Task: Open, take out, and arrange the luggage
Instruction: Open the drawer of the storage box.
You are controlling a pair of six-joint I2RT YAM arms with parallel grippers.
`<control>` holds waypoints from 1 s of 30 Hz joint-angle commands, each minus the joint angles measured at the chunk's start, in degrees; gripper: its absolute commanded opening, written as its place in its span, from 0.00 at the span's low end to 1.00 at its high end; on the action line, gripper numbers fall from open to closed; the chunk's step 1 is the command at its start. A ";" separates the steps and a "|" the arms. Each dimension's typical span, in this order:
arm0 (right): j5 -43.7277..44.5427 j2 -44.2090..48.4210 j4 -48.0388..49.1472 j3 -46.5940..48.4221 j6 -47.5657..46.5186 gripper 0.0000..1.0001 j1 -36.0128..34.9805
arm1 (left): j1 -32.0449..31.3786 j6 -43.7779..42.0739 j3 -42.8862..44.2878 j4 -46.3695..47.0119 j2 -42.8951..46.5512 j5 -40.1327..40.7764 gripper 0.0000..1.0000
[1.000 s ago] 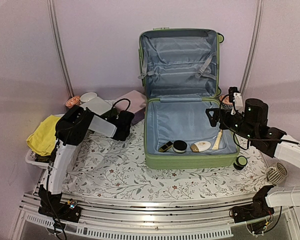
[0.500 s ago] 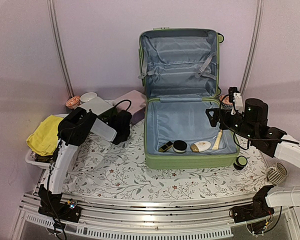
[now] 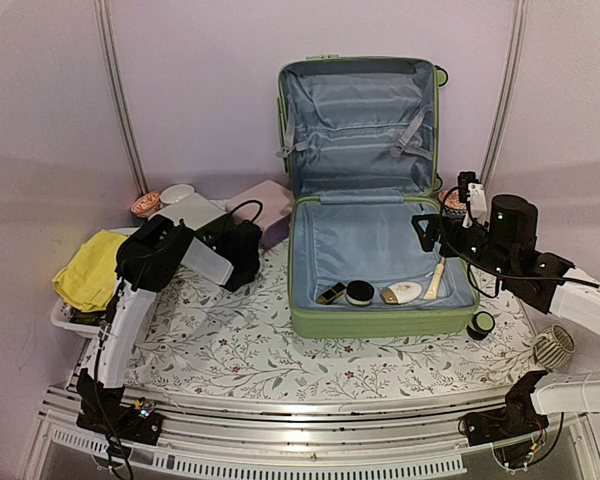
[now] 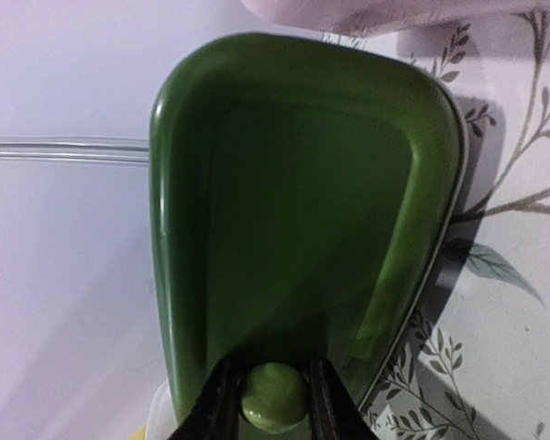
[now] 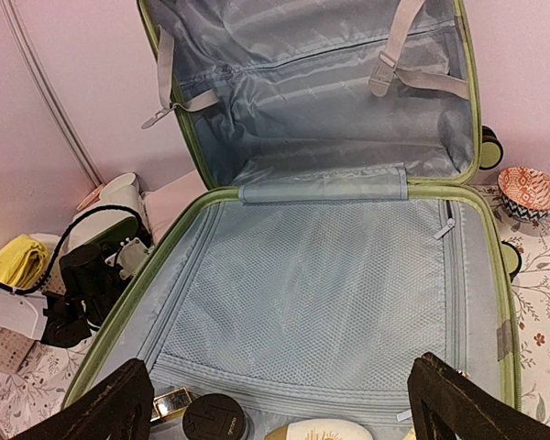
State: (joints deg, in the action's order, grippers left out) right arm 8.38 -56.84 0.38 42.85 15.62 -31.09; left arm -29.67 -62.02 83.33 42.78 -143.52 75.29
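Note:
The luggage (image 3: 360,200) is a light-green suitcase lying open, its lid propped against the back wall and its grey-blue lining (image 5: 321,293) showing. Small items lie at its near edge: a gold-and-black case (image 3: 331,293), a black jar (image 3: 359,292), a white oval piece (image 3: 402,293) and a cream stick (image 3: 435,281). My right gripper (image 3: 442,215) hangs open above the suitcase's right side, holding nothing. Left of the suitcase, my left gripper (image 4: 273,412) is shut on the small green knob (image 4: 275,390) of a dark-green drawer front (image 4: 302,202).
A pink box (image 3: 268,205) stands right of the drawer box, and a white cup (image 3: 176,193) behind the drawer box. A yellow cloth (image 3: 88,268) lies in a white basket (image 3: 65,318) at the far left. A patterned bowl (image 5: 529,191), a small green-lidded jar (image 3: 481,323) and a ribbed round piece (image 3: 553,347) sit right of the suitcase.
My left gripper has edged toward the drawer box and its fingers have closed in on the knob. The right arm and the suitcase have not moved.

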 commanded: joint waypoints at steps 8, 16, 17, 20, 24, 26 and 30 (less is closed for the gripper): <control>-0.37 0.24 0.52 1.27 0.03 0.99 0.15 | -3.03 -3.20 -5.16 1.91 2.16 -0.67 0.14; -1.16 0.45 0.89 1.04 0.27 0.99 0.11 | -6.97 -2.89 -10.53 4.06 5.10 1.92 0.13; -1.24 0.56 0.89 0.95 0.37 0.99 0.15 | -7.63 -2.85 -11.08 4.28 5.43 2.18 0.13; -1.59 0.46 0.86 1.00 0.54 0.99 0.15 | -9.44 -2.47 -13.00 4.82 6.48 2.90 0.13; -1.90 0.33 0.56 1.23 0.73 0.99 0.15 | -11.10 -1.36 -15.59 4.94 8.06 3.82 0.13; -1.92 0.26 0.51 1.40 0.73 0.99 0.16 | -11.64 -0.78 -16.82 4.94 8.77 4.33 0.13; -2.13 -0.08 0.41 1.39 0.80 0.99 0.15 | -12.79 0.49 -19.33 4.94 10.35 4.99 0.13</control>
State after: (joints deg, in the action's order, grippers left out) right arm 6.87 -56.84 0.43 42.85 15.77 -31.09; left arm -41.10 -63.11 66.39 47.42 -136.09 78.74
